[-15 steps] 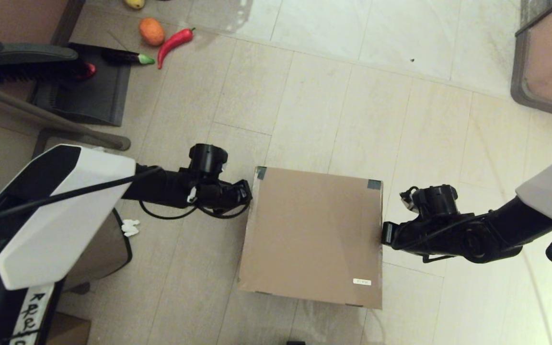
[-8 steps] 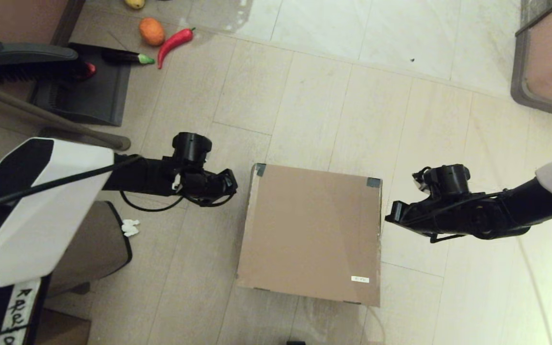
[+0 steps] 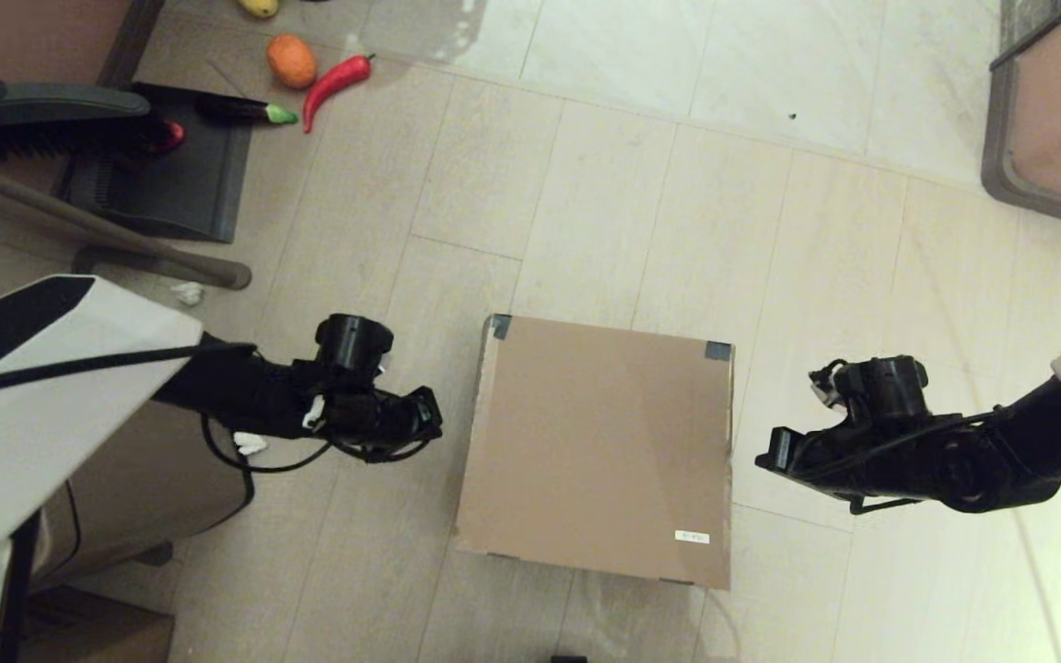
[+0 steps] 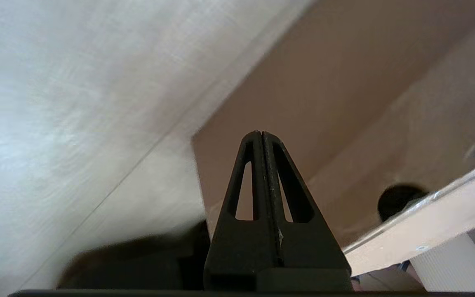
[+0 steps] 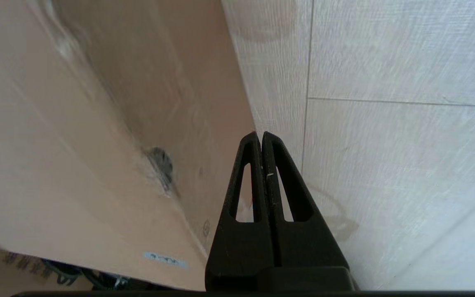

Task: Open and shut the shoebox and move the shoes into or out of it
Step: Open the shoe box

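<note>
The shoebox (image 3: pixel 600 447) is a plain brown cardboard box on the tiled floor with its lid shut flat, dark tape at its two far corners and a small white label near the front right. My left gripper (image 3: pixel 434 419) hangs shut a short way off the box's left side, touching nothing. My right gripper (image 3: pixel 765 456) is shut too, just clear of the box's right side. In the left wrist view the box wall (image 4: pixel 324 95) rises ahead of the closed fingers (image 4: pixel 261 138); the right wrist view shows the box side (image 5: pixel 109 123) beside that gripper (image 5: pixel 261 136). No shoes are visible.
A tan bin (image 3: pixel 148 493) stands by my left arm. A dustpan (image 3: pixel 171 170) and brush (image 3: pixel 42 120) lie at the far left, with an orange (image 3: pixel 291 60), a red chilli (image 3: pixel 332 81) and an eggplant (image 3: pixel 240 110) beyond. A framed board (image 3: pixel 1055 120) sits at the far right.
Both grippers have drawn back from the sides of the shoebox, the left one to the left and nearer me, the right one to the right. The box has settled slightly and stays shut.
</note>
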You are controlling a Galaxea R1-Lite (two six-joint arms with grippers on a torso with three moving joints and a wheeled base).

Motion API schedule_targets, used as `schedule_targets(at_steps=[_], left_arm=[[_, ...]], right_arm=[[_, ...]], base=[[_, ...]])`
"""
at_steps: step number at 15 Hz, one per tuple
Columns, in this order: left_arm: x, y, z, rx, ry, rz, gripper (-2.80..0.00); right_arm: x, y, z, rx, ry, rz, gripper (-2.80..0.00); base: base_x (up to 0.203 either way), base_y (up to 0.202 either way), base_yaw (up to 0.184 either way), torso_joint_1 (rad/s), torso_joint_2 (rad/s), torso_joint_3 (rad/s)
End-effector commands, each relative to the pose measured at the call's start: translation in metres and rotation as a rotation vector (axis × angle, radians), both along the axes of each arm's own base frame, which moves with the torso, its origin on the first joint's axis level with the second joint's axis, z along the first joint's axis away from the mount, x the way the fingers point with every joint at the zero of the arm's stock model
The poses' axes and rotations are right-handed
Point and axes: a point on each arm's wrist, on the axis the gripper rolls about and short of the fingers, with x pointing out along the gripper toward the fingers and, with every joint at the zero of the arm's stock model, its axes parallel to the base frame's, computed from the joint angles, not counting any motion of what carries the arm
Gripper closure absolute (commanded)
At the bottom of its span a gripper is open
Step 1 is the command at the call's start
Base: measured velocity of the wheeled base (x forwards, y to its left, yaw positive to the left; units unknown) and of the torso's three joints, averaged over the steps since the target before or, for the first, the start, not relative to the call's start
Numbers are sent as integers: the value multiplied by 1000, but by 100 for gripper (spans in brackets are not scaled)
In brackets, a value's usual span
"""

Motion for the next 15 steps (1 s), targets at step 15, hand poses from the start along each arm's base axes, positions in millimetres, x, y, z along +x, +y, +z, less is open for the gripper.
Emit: schedule_targets(at_steps=[15], left_arm=[[-26,-45,-34,-65,23,-94,0]], right_arm=[[-22,28,-54,22,-28,50,0]], base=[[0,0,0,0,0,0]])
